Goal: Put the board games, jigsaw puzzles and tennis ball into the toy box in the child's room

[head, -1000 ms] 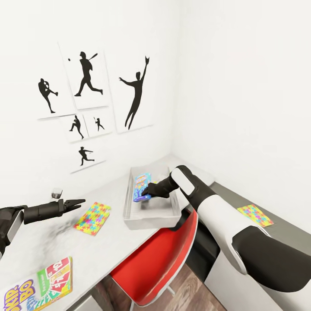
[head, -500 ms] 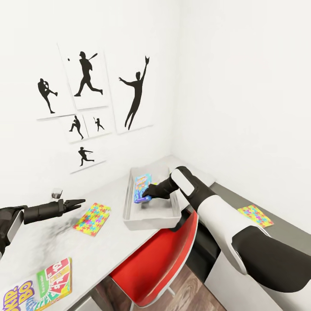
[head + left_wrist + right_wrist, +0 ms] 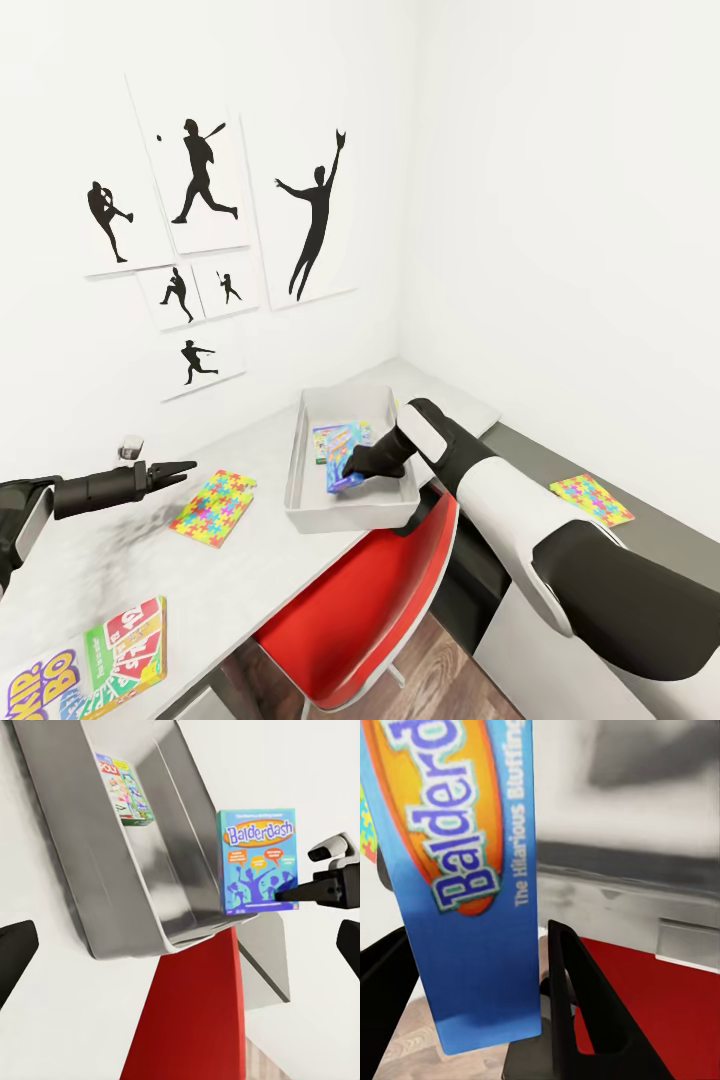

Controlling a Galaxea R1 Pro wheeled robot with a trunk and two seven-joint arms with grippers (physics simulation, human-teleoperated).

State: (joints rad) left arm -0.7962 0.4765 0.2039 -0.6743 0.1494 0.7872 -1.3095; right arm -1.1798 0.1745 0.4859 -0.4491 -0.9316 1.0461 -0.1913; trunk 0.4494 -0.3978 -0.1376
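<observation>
Blue game (image 3: pixel 345 473) clamped in my right gripper (image 3: pixel 352 470), now lower and nearer the toy box's (image 3: pixel 340 515) near wall than a second ago, over a pale game (image 3: pixel 338 438) already lying on the box floor; from the left wrist view it sits by the box rim (image 3: pixel 180 937), so I can't be sure it's fully inside yet. Left gripper (image 3: pixel 180 468) hovers with fingers apart, holding nothing, above the table (image 3: pixel 230 580) near a puzzle (image 3: pixel 213 506). Still out: Skip-Bo (image 3: pixel 100 660) at the table's near edge and a second puzzle (image 3: pixel 592 498) on the lower dark desk (image 3: pixel 660 545).
</observation>
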